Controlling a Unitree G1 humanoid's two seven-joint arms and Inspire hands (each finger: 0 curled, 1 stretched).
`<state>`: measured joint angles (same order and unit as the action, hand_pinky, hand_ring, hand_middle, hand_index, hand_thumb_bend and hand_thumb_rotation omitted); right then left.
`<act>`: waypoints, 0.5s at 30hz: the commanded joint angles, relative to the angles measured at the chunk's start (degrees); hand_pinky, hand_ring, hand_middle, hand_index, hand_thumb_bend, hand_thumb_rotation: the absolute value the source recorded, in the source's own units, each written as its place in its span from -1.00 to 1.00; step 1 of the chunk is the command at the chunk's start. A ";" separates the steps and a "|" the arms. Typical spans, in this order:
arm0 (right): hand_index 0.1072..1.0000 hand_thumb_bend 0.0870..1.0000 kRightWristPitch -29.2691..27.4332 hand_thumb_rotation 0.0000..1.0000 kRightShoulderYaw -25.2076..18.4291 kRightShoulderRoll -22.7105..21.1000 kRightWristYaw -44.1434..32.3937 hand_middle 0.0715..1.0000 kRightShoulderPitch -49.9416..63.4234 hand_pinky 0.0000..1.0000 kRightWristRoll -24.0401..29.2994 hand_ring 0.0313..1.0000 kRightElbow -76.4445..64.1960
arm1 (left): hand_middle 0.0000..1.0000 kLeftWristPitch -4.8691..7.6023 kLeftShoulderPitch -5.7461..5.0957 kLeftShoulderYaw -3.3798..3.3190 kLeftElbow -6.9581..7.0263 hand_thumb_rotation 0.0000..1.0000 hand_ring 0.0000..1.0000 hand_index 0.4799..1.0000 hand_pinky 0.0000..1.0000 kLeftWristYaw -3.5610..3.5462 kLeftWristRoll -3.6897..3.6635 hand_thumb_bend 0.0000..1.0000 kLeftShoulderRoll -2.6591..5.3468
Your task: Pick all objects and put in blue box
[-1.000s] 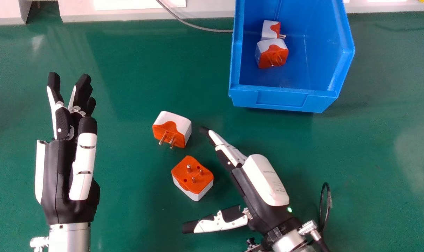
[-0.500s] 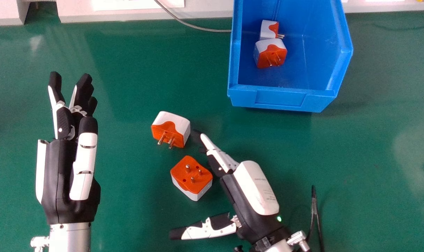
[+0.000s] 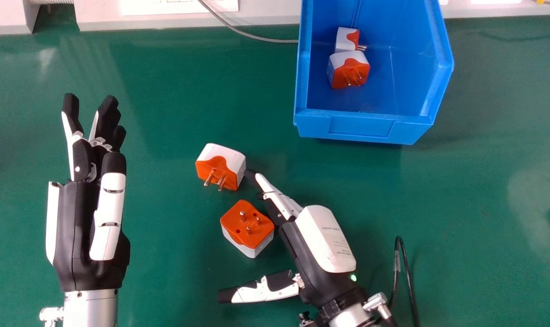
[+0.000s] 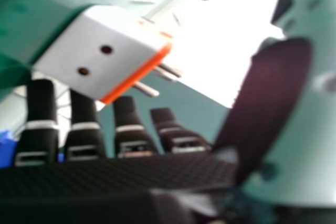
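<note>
Head view: right hand (image 3: 325, 238), one, is standing open, its fingers reaching out nearly straight and its thumb spreading well away; it is holding nothing. Near adapter (image 3: 247, 227), orange and white, is lying between thumb and fingers, pins pointing up. Far adapter (image 3: 220, 165), same colours, is sitting just beside the fingertips, pins facing the robot's side; whether they are touching it, one cannot tell. Left hand (image 3: 77, 227), one, is resting open and empty, left of both. Blue box (image 3: 361, 127), one, open-topped, is standing beyond the right hand and is containing two more orange-and-white pieces along its left side: front adapter (image 3: 349, 72), pins facing the robot's side, and rear adapter (image 3: 346, 40), sitting right behind it, pins pointing right. Green table (image 3: 175, 272) is supporting the box and the two loose adapters.
</note>
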<state>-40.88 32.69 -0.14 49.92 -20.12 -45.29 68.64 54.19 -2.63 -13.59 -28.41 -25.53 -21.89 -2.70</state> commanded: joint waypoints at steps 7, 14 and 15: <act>0.82 1.00 3.07 -0.22 -1.48 -1.14 -2.73 0.76 -0.82 0.40 2.34 0.64 2.02 | 0.93 0.23 0.03 0.17 0.86 0.45 0.97 0.80 1.00 -0.26 -0.11 -0.25 -0.09; 0.80 1.00 3.73 -0.23 -2.43 -1.27 -3.40 0.75 -1.81 0.40 3.24 0.63 2.51 | 0.93 0.21 0.03 0.12 1.01 0.45 0.98 0.80 1.00 -0.25 -0.10 -0.25 -0.20; 0.80 1.00 3.50 -0.23 -2.62 -1.41 -3.80 0.75 -2.06 0.40 3.56 0.63 2.58 | 0.93 0.21 0.05 0.11 0.99 0.45 0.98 0.80 1.00 -0.24 -0.08 -0.25 -0.20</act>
<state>-40.09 31.19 -0.14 47.49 -22.40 -43.18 69.47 54.14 -2.70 -13.68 -28.39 -25.53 -21.92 -2.73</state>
